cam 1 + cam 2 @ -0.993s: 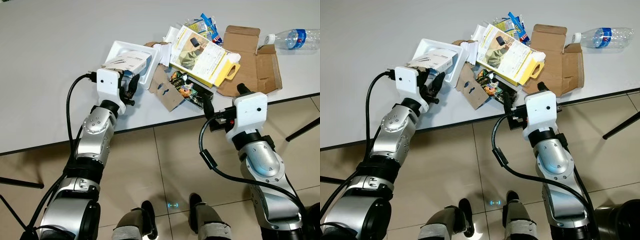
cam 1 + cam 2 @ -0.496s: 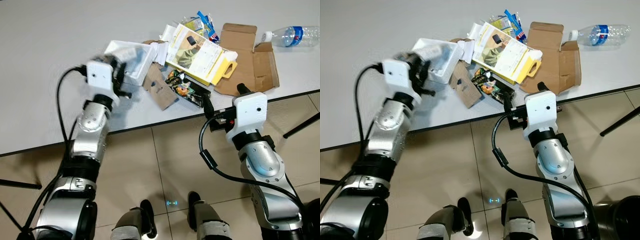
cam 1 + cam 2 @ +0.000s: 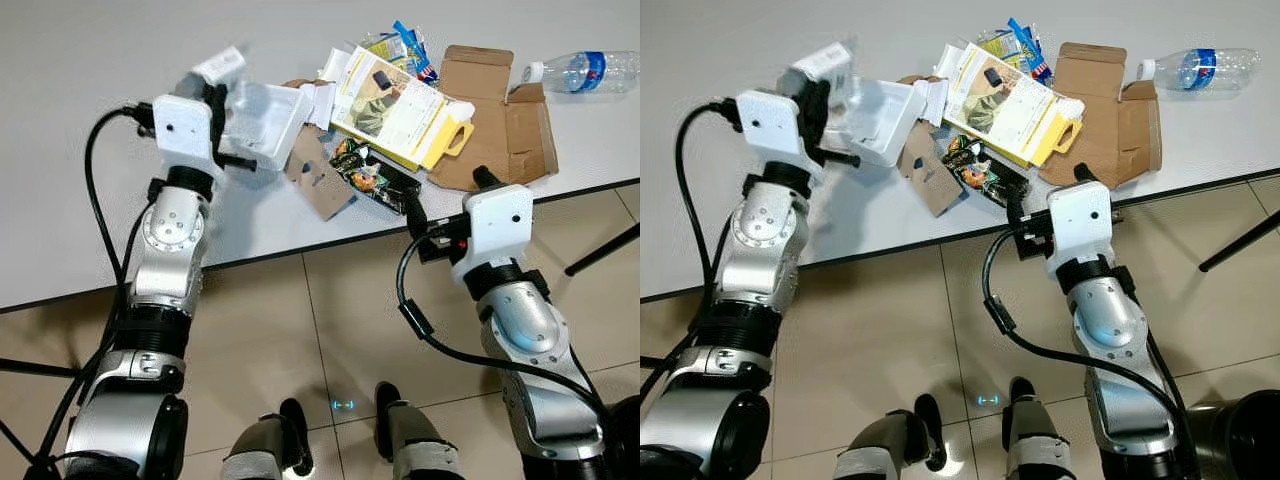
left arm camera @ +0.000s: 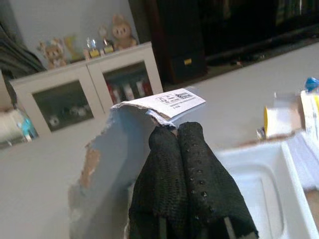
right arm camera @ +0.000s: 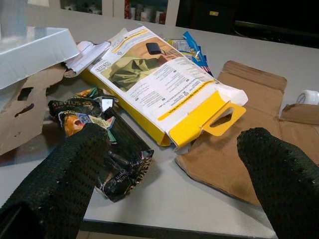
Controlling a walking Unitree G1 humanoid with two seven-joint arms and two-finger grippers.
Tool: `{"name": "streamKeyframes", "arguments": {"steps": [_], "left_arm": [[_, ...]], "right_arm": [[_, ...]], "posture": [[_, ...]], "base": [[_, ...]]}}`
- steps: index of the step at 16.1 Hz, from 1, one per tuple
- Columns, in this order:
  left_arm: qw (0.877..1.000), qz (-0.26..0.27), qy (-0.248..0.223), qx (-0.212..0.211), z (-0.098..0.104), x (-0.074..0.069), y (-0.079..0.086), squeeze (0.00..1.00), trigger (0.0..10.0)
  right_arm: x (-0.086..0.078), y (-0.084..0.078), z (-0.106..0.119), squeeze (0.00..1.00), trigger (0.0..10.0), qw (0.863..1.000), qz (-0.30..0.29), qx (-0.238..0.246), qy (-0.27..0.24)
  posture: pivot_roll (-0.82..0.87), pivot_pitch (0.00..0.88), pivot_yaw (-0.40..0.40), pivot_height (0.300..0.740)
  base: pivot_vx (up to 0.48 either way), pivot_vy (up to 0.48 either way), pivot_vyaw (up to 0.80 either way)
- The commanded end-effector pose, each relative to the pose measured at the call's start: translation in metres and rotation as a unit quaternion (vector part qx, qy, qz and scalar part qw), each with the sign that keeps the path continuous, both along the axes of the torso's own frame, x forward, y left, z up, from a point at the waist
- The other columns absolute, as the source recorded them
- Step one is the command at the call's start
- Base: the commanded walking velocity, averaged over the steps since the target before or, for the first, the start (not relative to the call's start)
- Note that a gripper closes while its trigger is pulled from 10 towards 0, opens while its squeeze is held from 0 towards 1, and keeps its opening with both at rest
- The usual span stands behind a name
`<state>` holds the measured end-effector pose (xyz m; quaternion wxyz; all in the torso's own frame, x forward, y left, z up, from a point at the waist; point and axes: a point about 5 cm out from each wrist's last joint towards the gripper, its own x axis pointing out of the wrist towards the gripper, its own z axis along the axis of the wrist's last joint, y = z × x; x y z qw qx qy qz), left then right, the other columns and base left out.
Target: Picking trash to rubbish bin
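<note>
left gripper (image 4: 187, 149) pinched shut on torn white packaging (image 4: 124, 144), upper left of frame | light, flimsy, tears easily, grab near edge | right gripper (image 5: 169, 164) wide open by black snack wrapper (image 5: 107, 149), centre

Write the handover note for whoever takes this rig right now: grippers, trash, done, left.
Left gripper: shut on a torn white carton piece, raised over the table beside the white tray.
Right gripper: open, at the table edge, facing the dark snack wrapper and the yellow box.
On the table: brown cardboard, plastic bottle.
Done: one piece gripped.
Left: bin it, then the pile.
</note>
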<state>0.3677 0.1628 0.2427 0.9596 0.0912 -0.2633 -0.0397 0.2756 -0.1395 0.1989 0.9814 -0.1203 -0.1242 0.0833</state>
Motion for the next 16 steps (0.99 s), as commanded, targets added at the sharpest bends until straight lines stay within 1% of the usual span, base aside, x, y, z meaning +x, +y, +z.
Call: {"name": "streamKeyframes", "arguments": {"steps": [1,4,5,7,10,12,13,15,16], "left_arm": [[1.000,0.008,-0.027,0.008,0.012,-0.002,0.002,0.00,0.0],[0.999,0.012,-0.051,0.015,0.025,-0.005,0.002,0.00,0.0],[0.998,0.017,-0.058,0.018,0.029,-0.008,0.004,0.00,0.0],[0.998,0.025,-0.055,0.017,0.028,-0.012,0.008,0.00,0.0],[0.997,0.060,-0.038,0.032,0.011,-0.027,0.018,0.00,0.0],[0.993,0.110,-0.024,0.045,-0.002,-0.044,0.034,0.00,0.0],[0.990,0.134,-0.016,0.046,-0.006,-0.051,0.043,0.00,0.0],[0.984,0.172,0.001,0.045,-0.014,-0.064,0.058,0.00,0.0],[0.983,0.178,0.005,0.045,-0.016,-0.067,0.060,0.00,0.0]], "right_arm": [[-0.001,0.003,-0.003,0.00,10.0,1.000,0.007,-0.001,0.003],[0.004,0.004,-0.002,0.00,10.0,1.000,0.009,-0.003,-0.002],[0.007,0.005,0.000,0.00,10.0,1.000,0.010,-0.003,-0.007],[0.011,0.006,0.001,0.00,10.0,1.000,0.011,-0.002,-0.012],[0.019,0.010,0.001,0.00,10.0,1.000,0.021,-0.001,-0.018],[0.027,0.014,-0.001,0.00,10.0,0.999,0.032,0.002,-0.015],[0.030,0.014,-0.003,0.00,10.0,0.999,0.038,0.007,-0.009],[0.035,0.017,-0.008,0.00,10.0,0.998,0.055,0.013,0.009],[0.036,0.018,-0.009,0.00,10.0,0.998,0.060,0.013,0.014]], "posture": [[-0.21,0.304,0.108,0.740],[-0.20,0.278,0.106,0.740],[-0.19,0.256,0.103,0.740],[-0.19,0.242,0.102,0.740],[-0.16,0.205,0.093,0.740],[-0.12,0.185,0.078,0.740],[-0.11,0.180,0.071,0.740],[-0.09,0.174,0.064,0.740],[-0.09,0.174,0.064,0.740]], "base": [[0.000,0.000,0.00],[0.000,0.000,0.00],[0.000,0.000,0.00],[0.000,0.000,0.00],[0.000,0.000,0.00],[0.000,0.000,0.00],[0.000,0.000,0.00],[0.000,0.000,0.00],[0.000,0.000,0.00]]}}
